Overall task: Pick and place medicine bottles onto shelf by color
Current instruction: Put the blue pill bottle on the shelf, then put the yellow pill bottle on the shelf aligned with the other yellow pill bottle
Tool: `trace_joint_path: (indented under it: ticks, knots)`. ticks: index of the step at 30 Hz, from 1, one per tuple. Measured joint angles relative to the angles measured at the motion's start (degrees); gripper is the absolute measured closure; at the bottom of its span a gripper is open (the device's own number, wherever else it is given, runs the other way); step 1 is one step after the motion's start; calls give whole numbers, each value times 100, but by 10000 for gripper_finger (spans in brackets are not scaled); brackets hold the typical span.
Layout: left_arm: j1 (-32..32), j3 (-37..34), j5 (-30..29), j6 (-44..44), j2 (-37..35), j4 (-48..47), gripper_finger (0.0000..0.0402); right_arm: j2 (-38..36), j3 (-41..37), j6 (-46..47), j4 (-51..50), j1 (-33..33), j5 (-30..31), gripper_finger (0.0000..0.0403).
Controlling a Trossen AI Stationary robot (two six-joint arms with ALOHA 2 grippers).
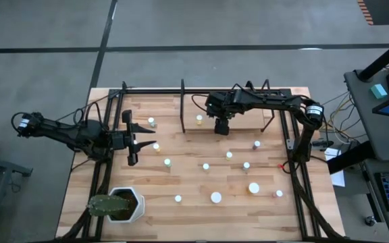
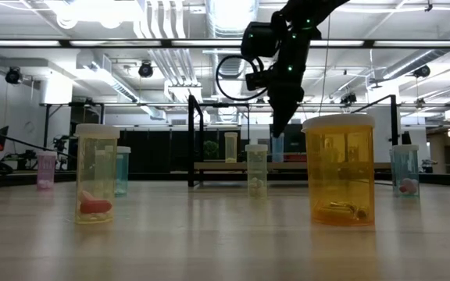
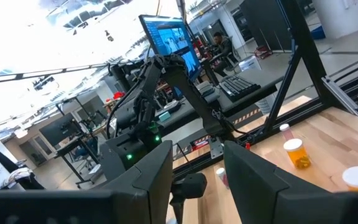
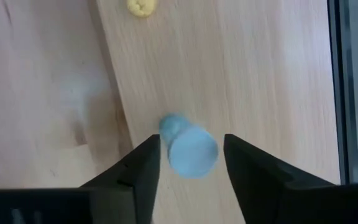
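Two right claw [image 4: 188, 165] fingers parted, straddling teal bottle [image 4: 188, 148] on shelf [image 4: 260, 74], contact unclear.

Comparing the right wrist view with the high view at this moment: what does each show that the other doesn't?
Only the right wrist view shows a pale blue bottle between the right gripper's parted fingers, on the shelf.

Only the high view shows the left gripper at the table's left side, the plant pot, and bottles scattered across the tabletop.

Both show the shelf, the right gripper and a yellow bottle on the shelf.
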Motion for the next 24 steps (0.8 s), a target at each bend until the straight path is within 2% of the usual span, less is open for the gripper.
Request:
trace_joint_path:
  ticks: [6,16,20,24]
  knots:
    - [0,-2,0,1,0,-1,273,0,2,-34,7,0,-2,206]
    - [0,-2,0,0,11,10,273,-93,39,-30,-46,0,-2,209]
    - [-2,-2,0,-1,141,122,273,-421,60,336,-67,132,198,209]
    - [-2,10,0,-1,366,249,273,-1051,-221,663,226,539,466,215]
